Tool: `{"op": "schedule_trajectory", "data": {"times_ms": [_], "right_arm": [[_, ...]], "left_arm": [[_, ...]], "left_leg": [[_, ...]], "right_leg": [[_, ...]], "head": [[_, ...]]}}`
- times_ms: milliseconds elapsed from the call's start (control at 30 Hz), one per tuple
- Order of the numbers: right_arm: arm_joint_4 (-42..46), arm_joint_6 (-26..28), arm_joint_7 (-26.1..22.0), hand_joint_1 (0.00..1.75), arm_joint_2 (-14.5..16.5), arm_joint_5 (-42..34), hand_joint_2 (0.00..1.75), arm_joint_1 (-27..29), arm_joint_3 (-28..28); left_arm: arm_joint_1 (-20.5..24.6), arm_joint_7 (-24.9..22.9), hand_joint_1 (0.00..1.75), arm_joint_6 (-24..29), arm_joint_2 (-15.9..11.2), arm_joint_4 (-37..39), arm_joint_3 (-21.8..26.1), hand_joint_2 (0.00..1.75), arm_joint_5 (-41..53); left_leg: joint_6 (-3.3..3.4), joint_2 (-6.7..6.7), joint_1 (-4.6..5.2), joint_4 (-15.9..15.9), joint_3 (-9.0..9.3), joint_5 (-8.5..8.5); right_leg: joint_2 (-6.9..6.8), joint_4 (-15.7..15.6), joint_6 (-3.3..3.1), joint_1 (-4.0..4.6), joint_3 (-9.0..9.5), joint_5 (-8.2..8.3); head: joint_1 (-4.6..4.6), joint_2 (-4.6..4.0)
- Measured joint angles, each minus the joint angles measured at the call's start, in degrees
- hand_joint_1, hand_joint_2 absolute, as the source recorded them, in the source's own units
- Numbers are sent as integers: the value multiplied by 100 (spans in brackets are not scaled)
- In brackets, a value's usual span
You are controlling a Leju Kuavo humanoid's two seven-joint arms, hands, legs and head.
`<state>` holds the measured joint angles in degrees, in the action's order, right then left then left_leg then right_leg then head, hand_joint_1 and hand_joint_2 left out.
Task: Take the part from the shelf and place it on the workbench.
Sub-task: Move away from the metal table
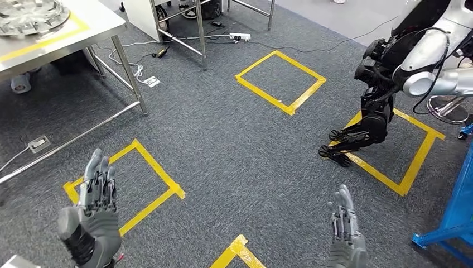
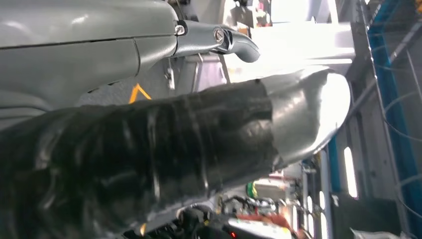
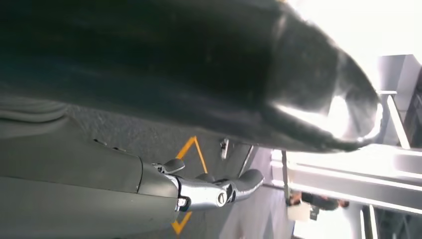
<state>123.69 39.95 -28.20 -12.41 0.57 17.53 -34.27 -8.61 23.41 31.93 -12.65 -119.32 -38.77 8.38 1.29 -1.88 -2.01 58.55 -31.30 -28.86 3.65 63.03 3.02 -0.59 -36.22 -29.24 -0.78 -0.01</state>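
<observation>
- Both of my hands are low in the head view with nothing in them: the left hand (image 1: 92, 215) and the right hand (image 1: 346, 231) hang with fingers held straight and slightly apart over the grey carpet (image 1: 234, 151).
- I see yellow tape squares (image 1: 280, 81) marked on the floor ahead of me, and another robot (image 1: 385, 84) standing at the far right on one of them.
- At the far left stands a steel worktop (image 1: 67, 33) with a yellow tape outline; a round, ribbed metal part (image 1: 30, 14) rests on it, cut off by the picture's edge.
- I cannot tell whether that is the part I want, and I cannot make out the shelf; a blue frame (image 1: 454, 206) stands at the near right.
- Judging by that piece, I expect the part to be stiff, fairly heavy and smooth, so liable to slip.
- I would take it by opposite edges of the rim with both hands, keeping it level.
</observation>
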Motion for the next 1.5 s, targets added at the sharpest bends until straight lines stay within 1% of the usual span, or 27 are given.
{"op": "schedule_trajectory", "data": {"times_ms": [33,67,133,167,200,267,333,400,433,500,567,633,667,700,767,833,900,933,1000,1067,1133,1167,1200,1267,1333,1433,1500], "right_arm": [[0,0,-2,0,1,-1,0,-2,7],[-1,0,-2,0,1,-2,0,-1,15],[-3,0,-1,0,2,-3,0,16,33],[-3,0,-1,0,2,-3,0,24,45],[-3,0,-1,0,2,-3,0,29,55],[-1,0,0,0,2,-3,0,30,66],[7,0,-4,0,4,-1,0,31,69],[20,0,-9,0,7,0,0,42,74],[26,0,-10,0,11,1,0,50,76],[34,-1,-5,0,20,1,0,51,79],[33,-1,9,0,25,0,0,38,80],[32,0,22,0,26,-1,0,31,80],[31,0,27,0,26,-1,0,30,80],[31,0,31,0,26,-1,0,30,81],[33,-1,44,0,26,3,0,27,82],[41,-2,79,0,26,18,0,20,85],[59,-2,138,0,27,39,0,15,91],[73,-1,169,0,26,50,0,15,97],[98,0,229,0,23,67,0,-7,110],[111,0,282,0,22,80,0,-47,116],[111,0,333,0,20,98,0,-70,118],[112,0,350,0,18,106,0,-76,119],[114,0,366,0,16,113,0,-79,120],[129,0,378,0,15,119,0,-92,123],[149,0,386,0,15,122,0,-112,127],[172,-1,397,0,15,125,0,-112,135],[195,-1,399,0,14,128,0,-110,140]], "left_arm": [[-8,-2,0,1,0,0,0,0,3],[-17,-3,0,1,0,0,0,0,6],[-29,-7,0,4,-1,1,0,0,9],[-30,-7,0,5,-1,1,0,0,11],[-30,-7,0,8,0,1,0,0,13],[-29,-7,0,11,1,-1,0,0,17],[-30,-7,0,16,1,-2,0,0,21],[-28,-6,0,17,1,-3,1,0,24],[-24,-7,0,17,1,-4,1,0,25],[-19,-9,0,17,-1,-6,2,0,30],[-30,-16,0,19,-5,-5,2,0,33],[-43,-21,0,22,-11,-3,3,0,32],[-44,-21,0,23,-13,-2,4,0,32],[-44,-23,0,24,-14,-2,4,0,32],[-43,-34,0,24,-13,-4,4,0,33],[-42,-59,0,23,-13,-20,4,0,37],[-34,-98,0,20,-21,-47,11,0,45],[-24,-123,0,16,-25,-62,16,0,49],[-13,-167,0,13,-27,-98,23,0,55],[-13,-205,0,9,-28,-125,31,0,65],[-15,-237,0,2,-29,-132,37,0,76],[-13,-248,0,-3,-29,-137,40,0,81],[-9,-257,0,-7,-29,-144,42,0,85],[-1,-264,0,-11,-29,-166,45,0,92],[7,-266,0,-15,-29,-187,49,0,101],[29,-276,0,-17,-30,-202,56,0,107],[37,-280,0,-19,-34,-214,67,0,110]], "left_leg": [[23,80,13,-2,11,-11],[41,165,27,-1,16,-23],[53,331,53,1,28,-47],[53,406,65,1,40,-61],[49,475,77,0,57,-74],[28,589,103,-3,99,-107],[-26,676,104,-12,128,-133],[-96,743,91,-43,171,-148],[-125,698,85,-31,184,-176],[-169,463,76,259,71,-364],[-199,263,69,916,-266,-645],[-227,221,65,1355,-551,-701],[-238,210,58,1303,-573,-576],[-243,178,47,1051,-494,-365],[-243,-50,6,384,-225,-39],[-203,-245,-6,69,-60,-7],[-128,-189,17,42,-18,-26],[-91,-127,19,17,3,-14],[-20,7,11,-28,37,0],[22,162,28,-36,49,-13],[38,324,43,-33,57,-35],[36,400,47,-33,67,-49],[27,470,48,-32,85,-63],[-13,593,61,-32,131,-100],[-71,690,86,-33,159,-134],[-160,797,85,-51,189,-164],[-202,583,62,147,111,-312]], "right_leg": [[-172,352,23,1,-180,-161],[-255,710,38,-10,-371,-300],[-308,1045,41,-20,-558,-349],[-321,903,23,-16,-491,-231],[-357,575,-8,-4,-321,-54],[-550,-165,-107,54,57,208],[-658,-468,-189,116,207,261],[-554,-512,-241,124,254,285],[-501,-571,-265,110,309,312],[-397,-681,-310,68,438,369],[-291,-701,-338,63,446,383],[-159,-692,-348,64,446,374],[-82,-679,-341,62,450,365],[-3,-657,-325,56,454,349],[148,-568,-267,50,430,298],[269,-488,-190,34,360,265],[384,-477,-110,0,264,280],[346,-452,-78,-7,224,275],[76,-160,-27,-1,54,122],[-216,532,8,-9,-292,-189],[-291,1076,30,-29,-574,-347],[-308,1072,31,-33,-573,-284],[-336,846,23,-34,-454,-133],[-536,75,-18,-3,-47,186],[-692,-392,-82,49,226,294],[-564,-470,-175,69,274,308],[-454,-538,-243,45,325,339]], "head": [[-44,-1],[-76,-1],[-112,-1],[-133,-1],[-155,0],[-168,-1],[-154,-1],[-161,-1],[-157,-1],[-102,-1],[-19,-1],[30,-1],[47,-1],[65,-1],[102,-2],[108,-1],[93,-1],[86,-1],[26,-1],[-56,-1],[-99,-1],[-114,-1],[-132,-2],[-167,-2],[-174,-2],[-140,-2],[-95,-1]]}}
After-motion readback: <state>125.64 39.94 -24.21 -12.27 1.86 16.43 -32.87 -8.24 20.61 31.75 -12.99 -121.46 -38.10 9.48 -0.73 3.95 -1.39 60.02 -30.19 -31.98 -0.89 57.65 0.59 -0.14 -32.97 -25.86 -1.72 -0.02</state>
